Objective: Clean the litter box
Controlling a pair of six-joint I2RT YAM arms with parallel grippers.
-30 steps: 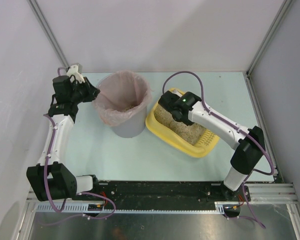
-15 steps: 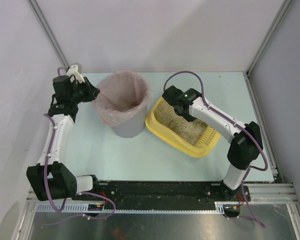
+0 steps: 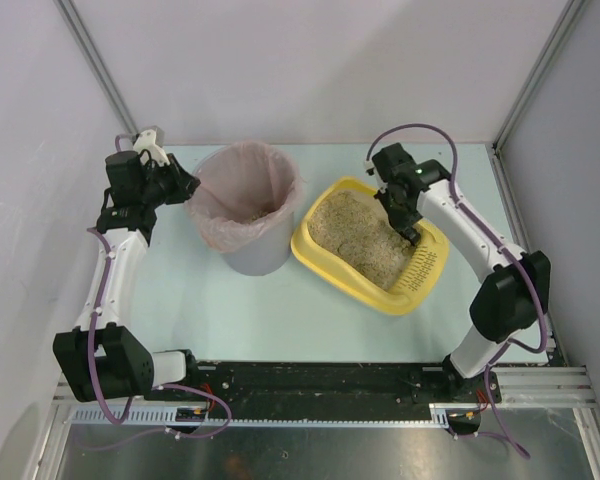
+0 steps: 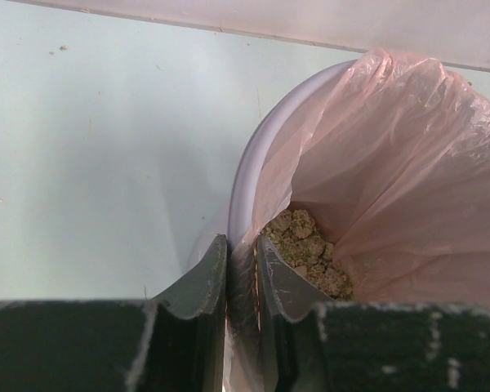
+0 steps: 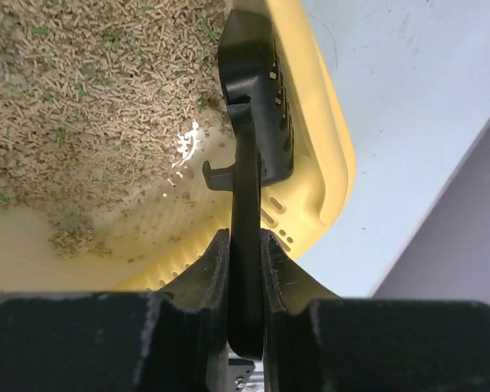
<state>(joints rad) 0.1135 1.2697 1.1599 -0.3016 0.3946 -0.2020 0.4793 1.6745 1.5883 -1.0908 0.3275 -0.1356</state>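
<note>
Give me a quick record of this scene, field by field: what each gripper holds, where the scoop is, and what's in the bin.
left gripper: shut on the rim of the bin, pink liner pinched in too
right gripper: shut on the scoop handle
scoop: black, slotted, head at the litter box inner wall near its slotted end
litter box: yellow, beige litter heaped away from the slotted end
bin contents: clumps of litter
</note>
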